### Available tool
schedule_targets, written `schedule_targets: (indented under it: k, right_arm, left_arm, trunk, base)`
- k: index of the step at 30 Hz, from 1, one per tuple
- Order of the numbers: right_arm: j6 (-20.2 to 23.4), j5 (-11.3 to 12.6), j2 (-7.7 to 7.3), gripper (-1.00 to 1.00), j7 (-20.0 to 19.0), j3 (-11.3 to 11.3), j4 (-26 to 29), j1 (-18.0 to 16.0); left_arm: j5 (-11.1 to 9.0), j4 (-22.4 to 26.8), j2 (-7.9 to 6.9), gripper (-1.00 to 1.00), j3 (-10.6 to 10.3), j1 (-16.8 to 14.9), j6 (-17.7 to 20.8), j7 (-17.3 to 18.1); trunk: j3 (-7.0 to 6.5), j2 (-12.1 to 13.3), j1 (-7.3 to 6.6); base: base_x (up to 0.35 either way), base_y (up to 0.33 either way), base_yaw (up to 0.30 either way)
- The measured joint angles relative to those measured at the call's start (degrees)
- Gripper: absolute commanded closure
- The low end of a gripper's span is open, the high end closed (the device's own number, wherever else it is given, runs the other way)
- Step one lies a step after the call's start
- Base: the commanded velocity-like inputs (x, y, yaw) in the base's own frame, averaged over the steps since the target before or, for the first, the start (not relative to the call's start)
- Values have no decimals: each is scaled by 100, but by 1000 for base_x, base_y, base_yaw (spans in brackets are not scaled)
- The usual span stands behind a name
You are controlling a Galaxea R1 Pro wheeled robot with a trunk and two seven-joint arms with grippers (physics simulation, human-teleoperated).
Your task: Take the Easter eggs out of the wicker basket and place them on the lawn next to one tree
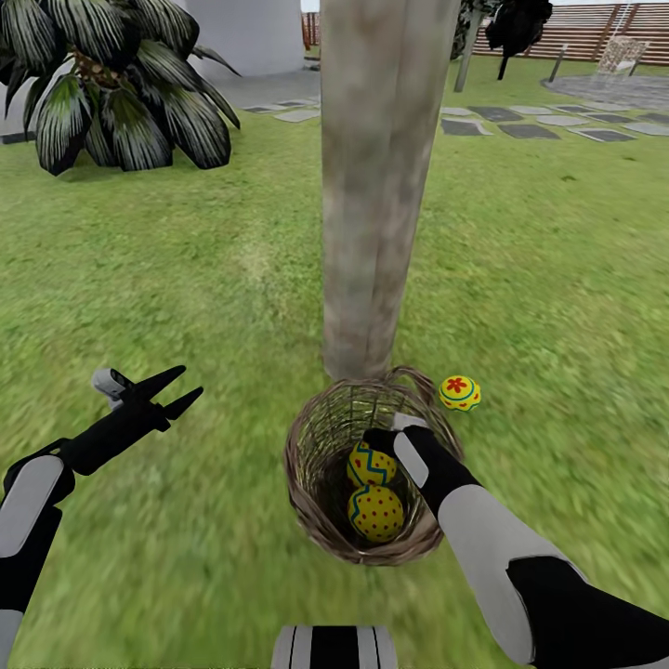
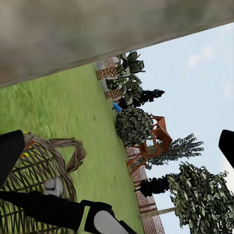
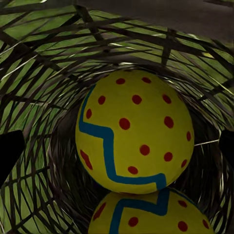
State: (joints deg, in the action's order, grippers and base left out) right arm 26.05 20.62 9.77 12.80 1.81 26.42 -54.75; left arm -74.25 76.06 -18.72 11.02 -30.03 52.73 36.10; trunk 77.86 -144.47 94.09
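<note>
The wicker basket (image 1: 311, 465) stands on the lawn (image 1: 186, 279) right at the foot of the tree (image 1: 372, 186). Two Easter eggs lie inside it, one (image 1: 370, 463) above the other (image 1: 376, 513). A third egg (image 1: 460, 392) rests on the grass beside the trunk, just right of the basket. My right gripper (image 1: 381, 439) reaches down into the basket. In the right wrist view it (image 3: 117, 148) is open, its fingertips (image 3: 9, 151) wide on either side of the upper egg (image 3: 134, 131), with the lower egg (image 3: 151, 217) beyond. My left gripper (image 1: 172, 390) hangs open over grass to the left.
A short palm (image 1: 111, 84) grows at the back left. Grey stepping stones (image 1: 530, 130) and a slatted fence (image 1: 595, 32) lie far behind. The left wrist view shows the trunk (image 2: 97, 29), the basket rim (image 2: 68, 151) and my right arm (image 2: 58, 209).
</note>
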Motion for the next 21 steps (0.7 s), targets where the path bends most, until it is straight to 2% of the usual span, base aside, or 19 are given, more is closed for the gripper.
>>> schedule_targets:
  k: [4,21]
  right_arm:
    - [-6,0,0,-100,4,-5,-5,0]
    - [2,1,0,-100,17,0,8,0]
  left_arm:
    - [1,1,0,-100,1,0,0,0]
    - [9,6,0,-100,1,0,-1,-1]
  trunk:
    - [22,-1,3]
    - [398,-24,47]
  base:
    - [0,0,0]
    - [0,0,0]
